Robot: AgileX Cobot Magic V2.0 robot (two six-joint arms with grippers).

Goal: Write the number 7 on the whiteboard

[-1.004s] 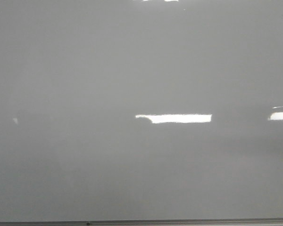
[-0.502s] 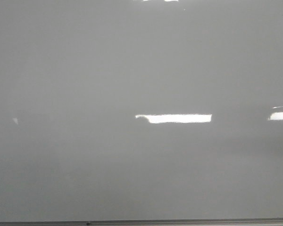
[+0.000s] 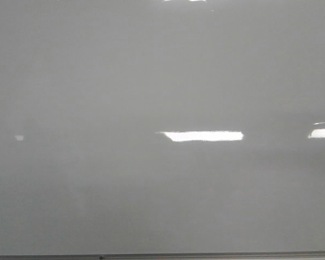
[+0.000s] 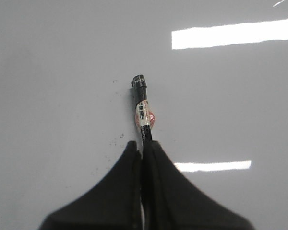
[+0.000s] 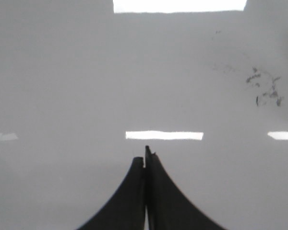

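Pinching a black marker (image 4: 143, 112) in my left claw (image 4: 143, 146), I face the whiteboard (image 3: 151, 81); my right claw (image 5: 145, 160) is pressed together, holding nothing.

The whiteboard (image 3: 151, 81) is glossy pale grey with a thin darker grey frame edge. The black marker (image 4: 142, 112) wears a white-and-pink label, and both grippers are black.

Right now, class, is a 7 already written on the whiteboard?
No: the front view shows the whiteboard bare apart from reflections, and the left claw only holds the marker.
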